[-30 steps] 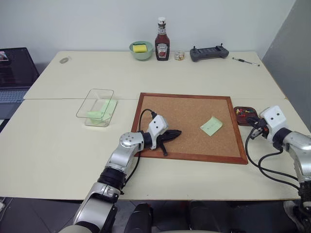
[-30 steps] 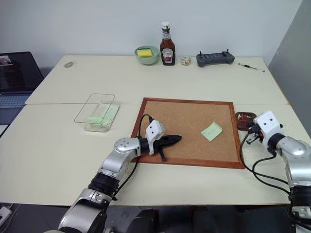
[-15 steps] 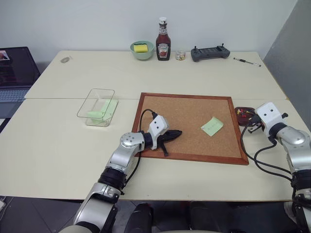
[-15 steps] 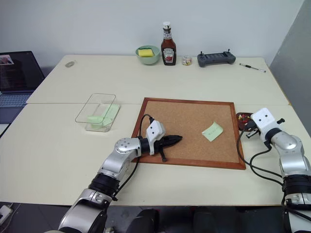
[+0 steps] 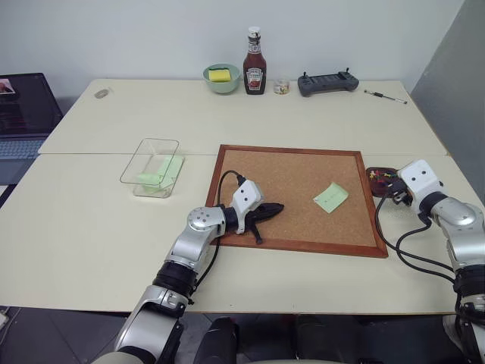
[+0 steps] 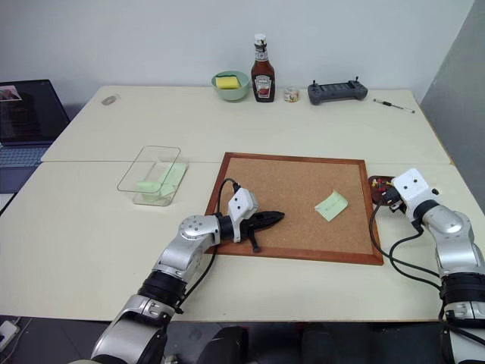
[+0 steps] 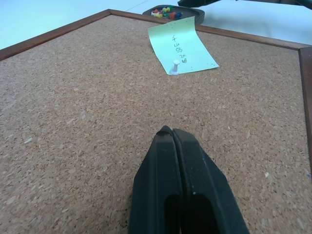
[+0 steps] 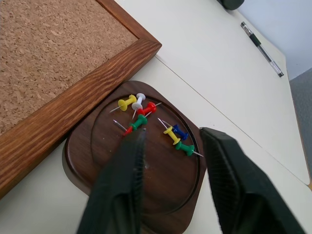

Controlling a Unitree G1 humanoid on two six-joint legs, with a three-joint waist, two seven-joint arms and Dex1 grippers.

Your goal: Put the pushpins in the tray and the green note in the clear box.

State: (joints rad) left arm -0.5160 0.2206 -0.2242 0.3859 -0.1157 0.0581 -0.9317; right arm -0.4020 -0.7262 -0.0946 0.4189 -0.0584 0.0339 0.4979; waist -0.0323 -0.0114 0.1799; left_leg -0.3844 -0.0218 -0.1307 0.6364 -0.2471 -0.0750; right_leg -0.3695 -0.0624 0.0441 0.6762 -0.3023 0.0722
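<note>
1. Gripper on the right arm hangs just over the tray, its two black fingers spread apart with nothing between them; pushpins in yellow, white, red, green and blue lie loose in the dish beneath.
2. The tray sits on the tabletop at the right, touching or just beside the right edge of the corkboard.
3. The left gripper lies on the near-left part of the corkboard, fingers pressed together and empty, pointing toward the green note.
4. The green note is on the right part of the board, and the left wrist view shows one white pushpin through it.
5. The clear box, well left of the board, already holds pale green paper.
6. Judged from this, most pins are delivered; what remains is pulling that white pin, dropping it in the tray, and carrying the note to the box.
</note>
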